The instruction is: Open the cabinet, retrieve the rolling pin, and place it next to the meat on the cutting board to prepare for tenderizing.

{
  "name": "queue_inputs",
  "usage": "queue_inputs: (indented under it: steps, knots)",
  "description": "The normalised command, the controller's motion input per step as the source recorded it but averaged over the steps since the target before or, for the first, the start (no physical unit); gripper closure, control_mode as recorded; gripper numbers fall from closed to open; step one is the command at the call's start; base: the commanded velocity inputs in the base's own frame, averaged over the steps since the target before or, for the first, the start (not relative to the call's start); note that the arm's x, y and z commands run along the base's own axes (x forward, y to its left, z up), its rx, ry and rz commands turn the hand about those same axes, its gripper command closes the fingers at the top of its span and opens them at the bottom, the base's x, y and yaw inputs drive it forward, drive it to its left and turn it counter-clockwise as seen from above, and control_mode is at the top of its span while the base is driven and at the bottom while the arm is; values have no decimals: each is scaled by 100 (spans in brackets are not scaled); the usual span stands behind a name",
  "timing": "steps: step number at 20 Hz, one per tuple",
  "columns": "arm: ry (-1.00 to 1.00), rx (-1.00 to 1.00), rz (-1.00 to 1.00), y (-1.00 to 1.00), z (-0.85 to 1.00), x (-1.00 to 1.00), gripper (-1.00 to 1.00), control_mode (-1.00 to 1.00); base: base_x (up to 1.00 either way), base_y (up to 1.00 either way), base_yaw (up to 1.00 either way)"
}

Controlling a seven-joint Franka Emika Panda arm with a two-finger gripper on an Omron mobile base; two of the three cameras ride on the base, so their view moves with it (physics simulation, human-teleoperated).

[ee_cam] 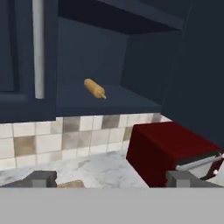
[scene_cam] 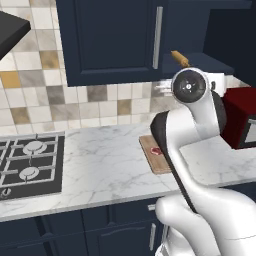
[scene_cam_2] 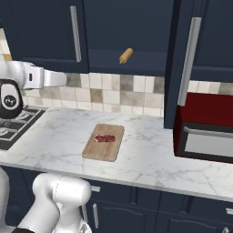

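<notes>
Claw (ee_cam: 109, 179) wide open, empty, facing rolling pin (ee_cam: 94, 89).

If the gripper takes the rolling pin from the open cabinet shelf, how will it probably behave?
The rolling pin looks like solid wood, so it is probably stiff and fairly light. Its round body may roll on the flat shelf if nudged. The narrow handle would likely slip more easily than the thick middle.

Legible markings: none.
No text, label, brand, number or sign can be read on the cabinet (scene_cam_2: 45, 32), the red microwave (scene_cam_2: 205, 132), the cutting board (scene_cam_2: 103, 142) or the marble counter (scene_cam: 105, 170).
</notes>
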Motion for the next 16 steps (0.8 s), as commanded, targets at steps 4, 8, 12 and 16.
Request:
queue_inputs:
  steps: [4,8,12,16]
  knots:
    - [-25,2,33,30,12,10,-100,-100,0,0,0]
    - [-22,0,25,13,30,8,-100,-100,0,0,0]
    - [-16,0,17,3,40,13,-100,-100,0,0,0]
    - [-6,0,10,8,34,17,-100,-100,0,0,0]
